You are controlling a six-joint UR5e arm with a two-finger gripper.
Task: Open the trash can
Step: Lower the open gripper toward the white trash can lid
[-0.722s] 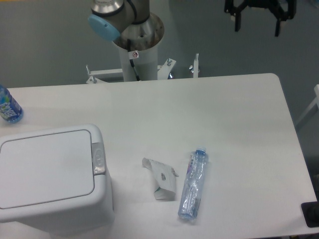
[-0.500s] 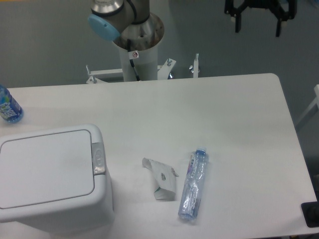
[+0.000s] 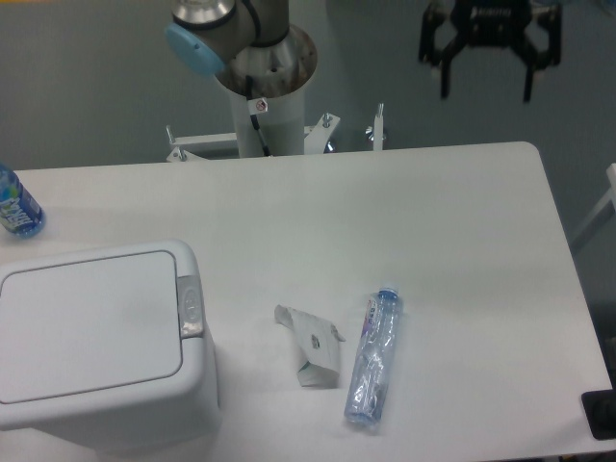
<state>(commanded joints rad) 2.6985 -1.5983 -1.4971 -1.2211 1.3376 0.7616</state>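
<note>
**Lid shut, pincer high and far off**

Since the earlier frame my pincer (image 3: 484, 82) has slid a little toward six o'clock and kept its height, though it hangs above the far edge of the table (image 3: 452, 221), up at one o'clock in the view. Its fingers stand spread and released, with nothing between them.

Outward from there, a clear plastic bottle (image 3: 373, 361) lies on its side near five o'clock, with a crumpled carton (image 3: 313, 348) just beside it. A blue-labelled bottle (image 3: 15, 206) sits at nine o'clock (cut by the frame edge).

At seven to eight o'clock stands the trash can (image 3: 91, 337), lid flat and closed, grey latch button (image 3: 191, 307) on its right rim untouched. By my reckoning nothing is done yet: the whole approach, the descent and the press on that button all remain.
</note>
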